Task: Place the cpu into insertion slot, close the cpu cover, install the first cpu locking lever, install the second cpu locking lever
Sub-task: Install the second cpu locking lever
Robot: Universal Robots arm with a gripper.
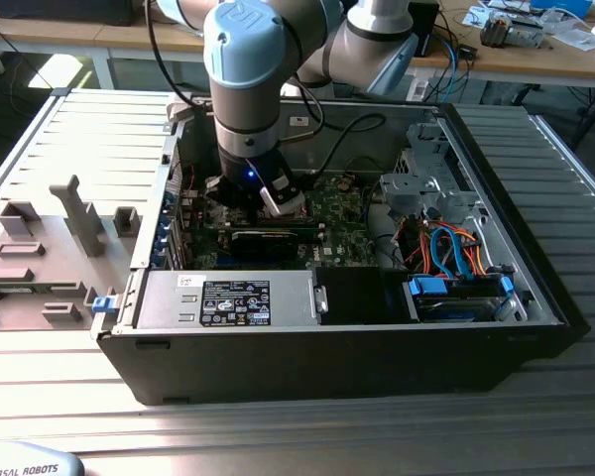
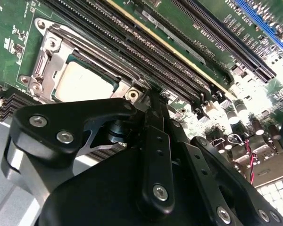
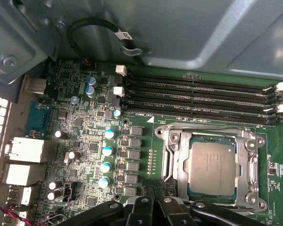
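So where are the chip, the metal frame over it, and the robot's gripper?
cpu (image 3: 211,168): first wrist view, centre of its silver top.
cpu cover (image 3: 173,155): first wrist view, side bar of the frame.
gripper (image 2: 148,101): second wrist view, at its fingertips.

Chip: the cpu (image 3: 211,168) lies flat in the insertion slot (image 3: 193,141), silver top up.
Cover: the cpu cover (image 3: 251,165) frames the chip, lying down around it.
Memory slots (image 3: 198,101): four long dark rows just beside the socket.
Gripper (image 3: 153,195): black fingers close together, near the socket's edge.
Capacitors (image 3: 106,167): a blue-topped row on the green board.
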